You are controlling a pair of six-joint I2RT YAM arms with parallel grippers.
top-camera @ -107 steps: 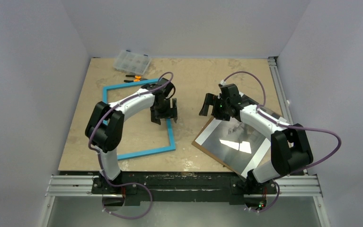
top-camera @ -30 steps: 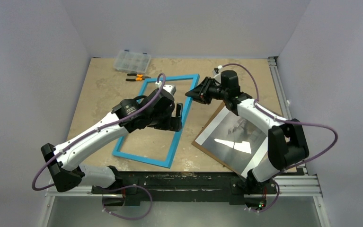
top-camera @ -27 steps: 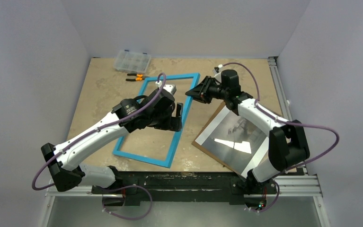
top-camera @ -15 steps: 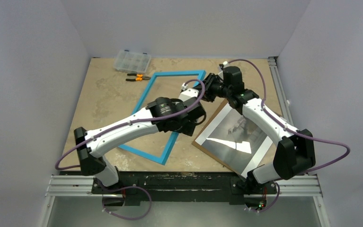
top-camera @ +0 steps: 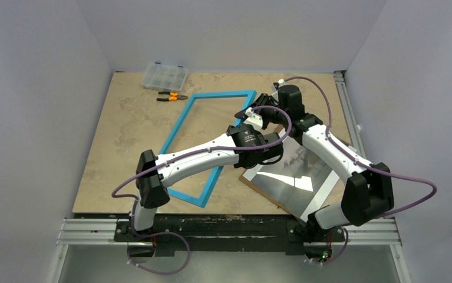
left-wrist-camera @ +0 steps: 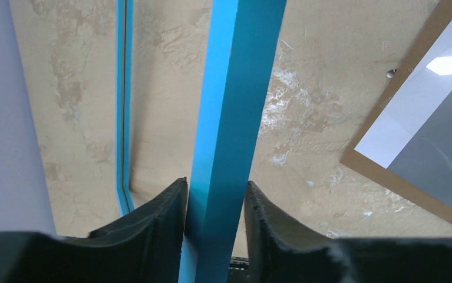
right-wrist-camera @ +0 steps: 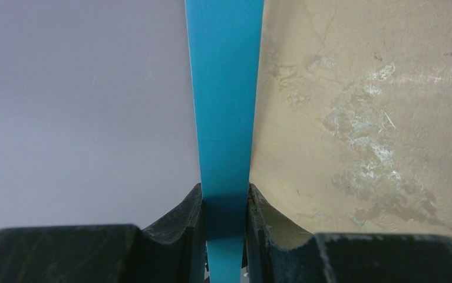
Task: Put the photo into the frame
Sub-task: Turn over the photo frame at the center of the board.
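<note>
The blue frame lies tilted in the middle of the table, its far right corner lifted. My right gripper is shut on that corner's rail. The right wrist view shows the blue rail pinched between both pads of the gripper. My left arm reaches across, and its gripper sits on the frame's right rail. In the left wrist view the rail runs between the fingers of the gripper, which are still closing on it. The photo lies face up at right, with its corner also visible there.
A brown backing board lies under the photo, its edge near the frame's rail. A clear organiser box and orange pliers sit at the far left. The table's front edge and metal rail run below.
My left arm has swung right across the frame, and its jaws have closed in on the right rail. My right gripper has closed on the rail and shifted the frame's far corner right.
</note>
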